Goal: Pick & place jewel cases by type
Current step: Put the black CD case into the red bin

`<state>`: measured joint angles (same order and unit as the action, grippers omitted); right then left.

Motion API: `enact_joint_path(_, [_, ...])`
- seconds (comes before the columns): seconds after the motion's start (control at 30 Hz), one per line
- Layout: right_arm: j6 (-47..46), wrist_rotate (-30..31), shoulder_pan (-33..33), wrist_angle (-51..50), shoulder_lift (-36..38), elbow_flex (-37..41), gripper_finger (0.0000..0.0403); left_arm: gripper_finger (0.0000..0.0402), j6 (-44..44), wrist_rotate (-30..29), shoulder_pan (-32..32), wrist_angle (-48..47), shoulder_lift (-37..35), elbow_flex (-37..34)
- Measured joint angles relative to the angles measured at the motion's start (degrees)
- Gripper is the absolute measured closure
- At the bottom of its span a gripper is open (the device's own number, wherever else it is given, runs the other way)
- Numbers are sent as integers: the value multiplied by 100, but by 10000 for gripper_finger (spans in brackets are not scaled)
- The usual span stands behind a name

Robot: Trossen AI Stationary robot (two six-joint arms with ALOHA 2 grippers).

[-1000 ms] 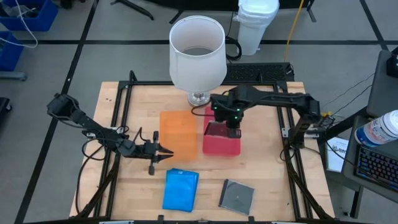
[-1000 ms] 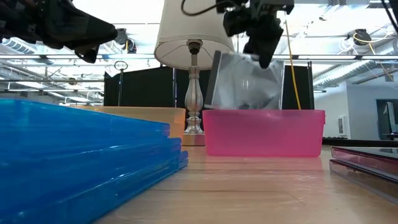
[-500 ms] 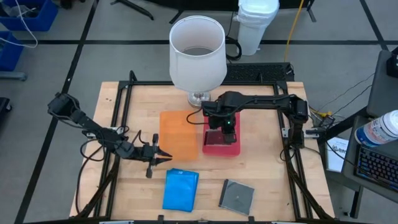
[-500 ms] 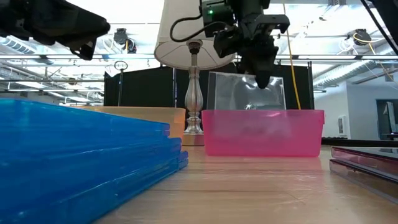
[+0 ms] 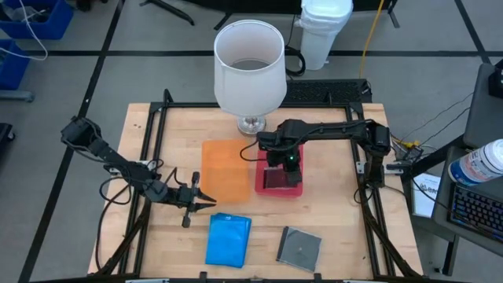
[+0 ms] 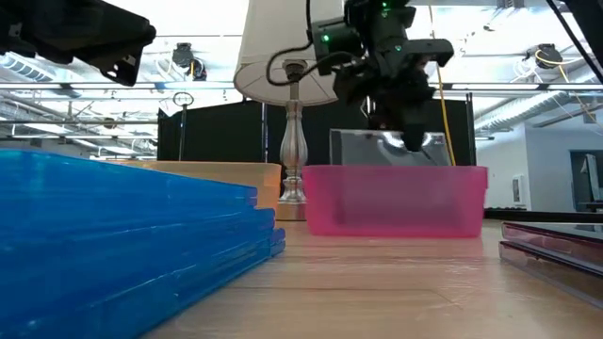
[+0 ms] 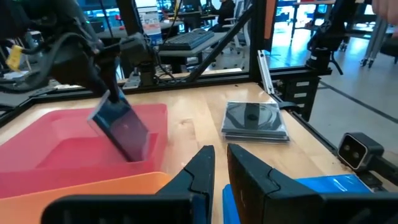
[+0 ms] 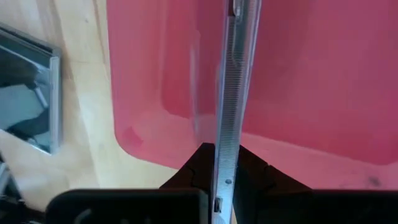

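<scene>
My right gripper (image 5: pixel 281 161) is over the red tray (image 5: pixel 259 187) and is shut on a dark grey/clear jewel case (image 7: pixel 121 127). The case shows edge-on in the right wrist view (image 8: pixel 235 74). In the low view its lower part (image 6: pixel 386 151) dips behind the tray's pink wall (image 6: pixel 396 202). A stack of blue cases (image 5: pixel 228 240) and a stack of grey cases (image 5: pixel 299 247) lie flat near the table's near edge. My left gripper (image 5: pixel 206 202) is slightly open and empty. It hovers between the orange tray (image 5: pixel 226 169) and the blue stack. My right gripper pinches the jewel case's upper edge (image 8: pixel 231 140) between its two fingers (image 8: pixel 258 169), coming from above and pointing down. The case hangs below the fingers, tilted, with its lower part inside the red tray. Whether it touches the tray's floor, I cannot tell.
A table lamp with a white shade (image 5: pixel 249 67) stands at the far edge, just behind both trays; its stem (image 6: pixel 292 132) is next to the red tray. A black frame rail (image 5: pixel 365 196) borders the table. Bare wood (image 5: pixel 330 204) lies right of the red tray.
My right gripper has come down over the red tray. The case has turned to face the low camera more squarely and sunk from well above the rim to partly inside the tray. My left gripper has edged toward the near edge.
</scene>
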<state>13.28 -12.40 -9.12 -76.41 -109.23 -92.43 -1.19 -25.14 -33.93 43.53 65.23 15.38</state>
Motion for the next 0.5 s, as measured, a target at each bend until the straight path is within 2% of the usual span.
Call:
enact_joint_path(0.27, [9,-109,-148,280,0,374,377,350,0,-40,2,2,0,0])
enact_joint_path(0.5, [77,112,-179,444,-11,384,363,350,70,-87,4,2,0,2])
